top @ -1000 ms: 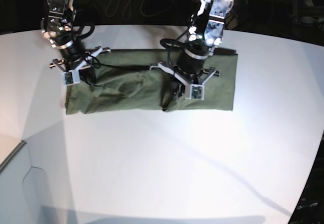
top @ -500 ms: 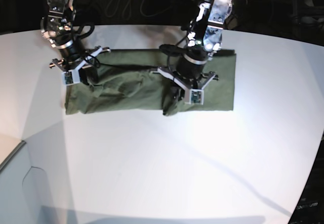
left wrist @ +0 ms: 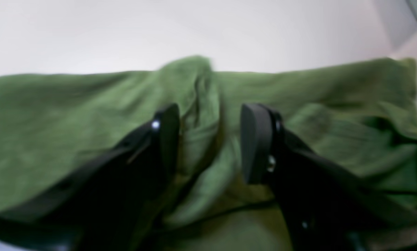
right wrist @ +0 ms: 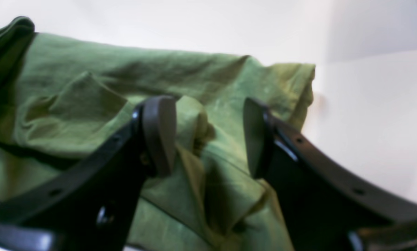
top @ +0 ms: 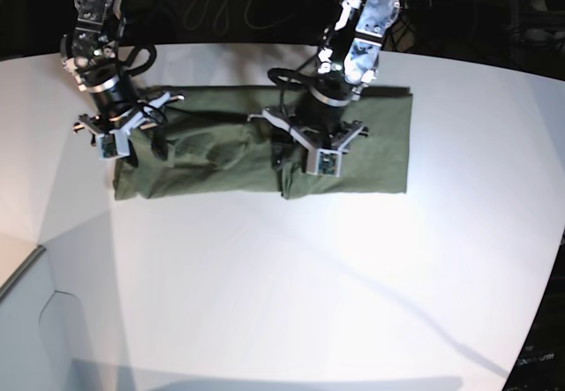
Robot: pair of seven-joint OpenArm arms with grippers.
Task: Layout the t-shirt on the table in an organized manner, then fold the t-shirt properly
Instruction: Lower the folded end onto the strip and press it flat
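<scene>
Olive cotton, soft and light — the shirt [left wrist: 90,115] fills the lower part of the left wrist view, with white desk [left wrist: 208,31] beyond its far edge. Left pincer [left wrist: 208,139] released, its pads standing either side of a raised ridge of cloth but apart from it; picture blurred, so contact with the fabric below cannot be told.

Right wrist view — same shirt [right wrist: 212,76], creased, one end corner lying near the bare desk [right wrist: 376,122]. Right pincer [right wrist: 210,136] released, jaws straddling a small peak of cloth, not closed on it.

Base view — shirt [top: 388,144] lies as a long folded band across the far half of the desk [top: 309,285], flat at its right end, rumpled at the middle and left. Left pincer [top: 309,157] at the band's middle by a standing pleat; right pincer [top: 119,144] over the left end.

Handling, as judged: limp, no stiffness, likely to sag and drag along the desk; a pinch probably takes several layers at once. Best hold — an edge or corner of the band, both arms matched, lifted little. Slip risk low, bunching risk high.

Containers: none in view.
</scene>
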